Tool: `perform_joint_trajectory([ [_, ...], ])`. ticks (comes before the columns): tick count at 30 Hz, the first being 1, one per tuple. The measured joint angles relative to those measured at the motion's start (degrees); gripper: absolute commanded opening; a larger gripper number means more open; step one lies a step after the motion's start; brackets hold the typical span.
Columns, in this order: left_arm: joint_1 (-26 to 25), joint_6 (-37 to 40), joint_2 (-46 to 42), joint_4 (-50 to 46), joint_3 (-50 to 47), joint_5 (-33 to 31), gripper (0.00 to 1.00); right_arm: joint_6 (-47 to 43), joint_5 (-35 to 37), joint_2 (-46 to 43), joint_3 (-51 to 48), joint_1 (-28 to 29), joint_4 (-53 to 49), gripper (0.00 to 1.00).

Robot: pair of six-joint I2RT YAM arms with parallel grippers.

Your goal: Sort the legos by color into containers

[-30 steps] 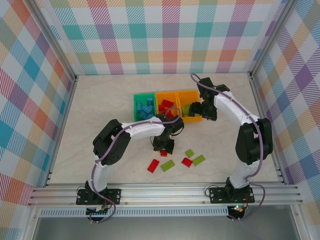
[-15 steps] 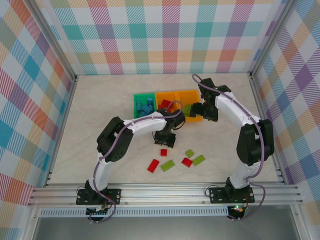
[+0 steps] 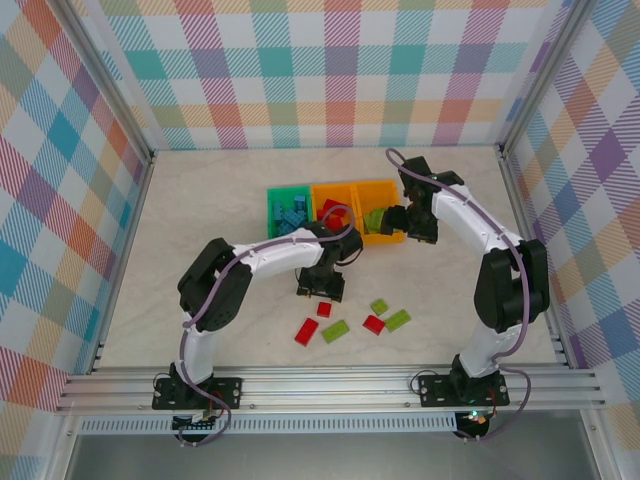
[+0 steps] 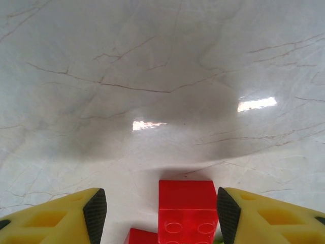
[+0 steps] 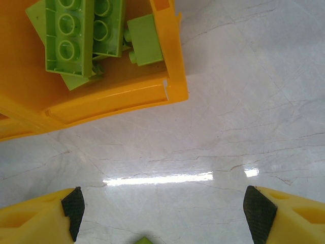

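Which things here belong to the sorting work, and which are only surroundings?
Belong to the job:
green bin with blue bricks
middle orange bin with red bricks
right orange bin with green bricks
loose red bricks and loose green bricks on the table

Only surroundings:
checked walls
metal rail at the near edge

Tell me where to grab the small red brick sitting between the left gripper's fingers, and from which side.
Pinch the small red brick across its two plain side walls, coming straight down from above. It seems to lie flat on the table, studs up, leaving those walls flat, parallel and free. In the left wrist view the left gripper stands open, a finger either side.
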Motion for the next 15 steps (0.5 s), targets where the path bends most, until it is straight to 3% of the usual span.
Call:
perform_joint_trajectory([
  [7, -1.62, -0.20, -0.04, 0.17, -0.83, 0.52, 0.64, -0.26, 0.00, 0.00, 0.00, -0.59, 0.00, 0.84],
  [15, -1.99, -0.98, -0.04, 0.31, -2.43, 1.73, 0.54, -0.90, -0.15, 0.00, 0.00, -0.96, -0.02, 0.84],
])
